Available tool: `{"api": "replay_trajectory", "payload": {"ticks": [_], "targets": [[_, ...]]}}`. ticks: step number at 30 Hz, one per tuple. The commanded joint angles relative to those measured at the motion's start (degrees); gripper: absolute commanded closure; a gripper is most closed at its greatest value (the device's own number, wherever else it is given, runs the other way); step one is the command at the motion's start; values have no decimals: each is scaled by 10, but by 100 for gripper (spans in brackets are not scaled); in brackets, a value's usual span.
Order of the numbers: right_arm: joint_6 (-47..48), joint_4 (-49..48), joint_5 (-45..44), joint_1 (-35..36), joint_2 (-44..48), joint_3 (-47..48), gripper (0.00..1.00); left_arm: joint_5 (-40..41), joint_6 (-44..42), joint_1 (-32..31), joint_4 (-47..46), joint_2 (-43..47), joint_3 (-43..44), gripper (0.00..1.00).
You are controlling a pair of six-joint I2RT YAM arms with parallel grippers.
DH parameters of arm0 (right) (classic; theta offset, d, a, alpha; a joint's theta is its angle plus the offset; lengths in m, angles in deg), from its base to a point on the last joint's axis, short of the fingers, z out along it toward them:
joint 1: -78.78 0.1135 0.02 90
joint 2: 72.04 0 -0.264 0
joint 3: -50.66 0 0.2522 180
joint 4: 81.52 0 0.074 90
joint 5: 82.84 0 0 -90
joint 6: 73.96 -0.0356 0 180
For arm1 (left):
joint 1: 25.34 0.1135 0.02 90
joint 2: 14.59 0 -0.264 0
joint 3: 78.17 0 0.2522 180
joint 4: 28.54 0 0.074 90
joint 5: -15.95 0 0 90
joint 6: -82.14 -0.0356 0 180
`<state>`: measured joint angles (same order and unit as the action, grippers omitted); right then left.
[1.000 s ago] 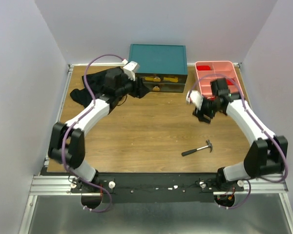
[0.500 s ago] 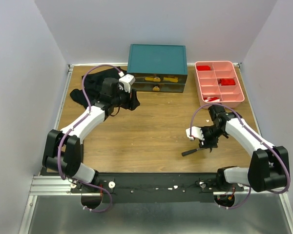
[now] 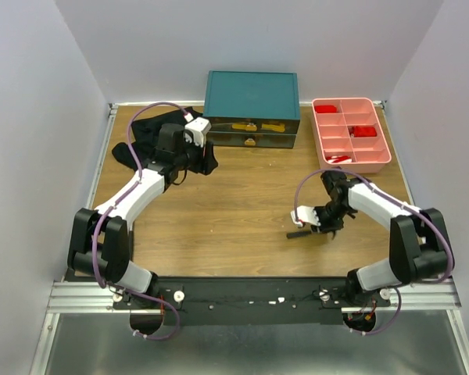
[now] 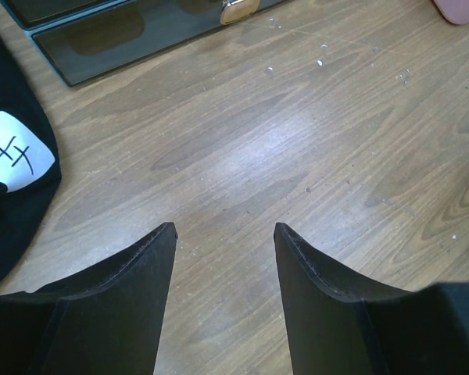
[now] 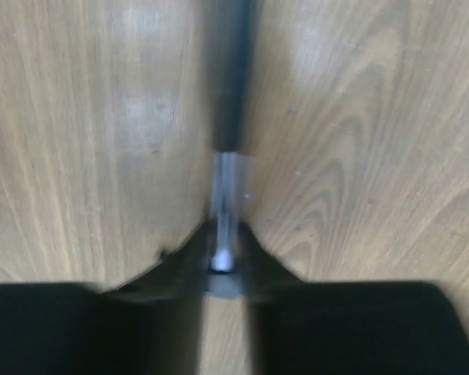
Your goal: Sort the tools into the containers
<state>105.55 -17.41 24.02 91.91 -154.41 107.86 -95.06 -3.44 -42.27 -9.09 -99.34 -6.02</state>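
A black-handled steel hammer lies on the wooden table at the front right. My right gripper sits over its head end. In the right wrist view the gripper has both fingers pressed against the hammer's steel shaft, and the black handle points away. The picture is blurred. My left gripper hovers in front of the teal drawer cabinet. Its jaws stand open over bare wood with nothing between them. The pink tray sits at the back right.
A black cloth lies at the back left, beside my left arm, with a white tag on it. The cabinet's lower drawer front faces my left gripper. Red items lie in the tray's compartments.
My right arm swung from the pink tray down to the hammer, and its jaws closed on the shaft. My left gripper drew back a little from the cabinet.
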Motion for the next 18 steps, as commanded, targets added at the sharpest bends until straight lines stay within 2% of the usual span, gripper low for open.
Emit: {"api": "replay_trajectory", "payload": {"ticks": [1, 4, 12, 18], "targets": [[-57, -18, -22, 12, -53, 58, 90, 12, -6, 12, -4, 16, 8, 37], [-101, 0, 11, 12, -58, 169, 99, 14, -6, 23, -10, 18, 4, 37], [-248, -27, 16, 25, -153, 522, 99, 8, 1, 34, -35, 31, -16, 37], [-271, -133, -79, 72, -251, 632, 99, 7, 16, 42, -53, 61, -48, 37]]}}
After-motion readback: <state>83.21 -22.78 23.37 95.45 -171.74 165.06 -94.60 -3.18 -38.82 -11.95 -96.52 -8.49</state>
